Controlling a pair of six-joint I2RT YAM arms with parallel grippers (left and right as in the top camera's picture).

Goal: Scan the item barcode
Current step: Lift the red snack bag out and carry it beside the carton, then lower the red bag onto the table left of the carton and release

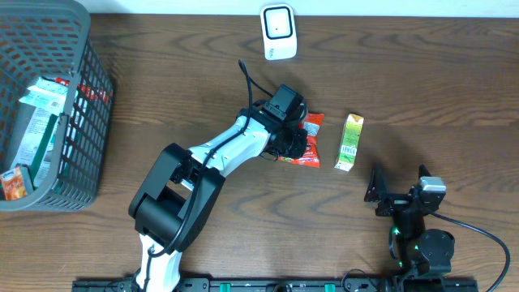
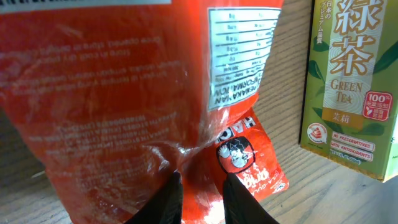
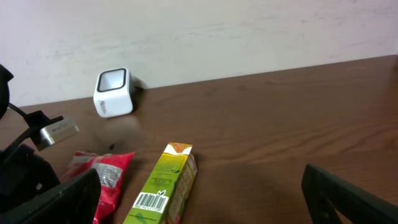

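Observation:
A red snack bag (image 1: 313, 136) lies on the wooden table, and my left gripper (image 1: 292, 146) is shut on its edge. The left wrist view shows the bag (image 2: 124, 81) up close, with a fold of foil pinched in my gripper (image 2: 200, 190). A green tea carton (image 1: 349, 142) lies just right of the bag, its barcode (image 3: 151, 200) facing up. The white scanner (image 1: 278, 31) stands at the table's far edge. My right gripper (image 1: 401, 193) stands open near the front edge, holding nothing, with the carton (image 3: 165, 183) ahead of it.
A grey plastic basket (image 1: 87, 122) with several packaged items stands at the left end of the table. A black cable (image 1: 247, 77) runs along the left arm. In the right wrist view the scanner (image 3: 113, 92) sits against a pale wall.

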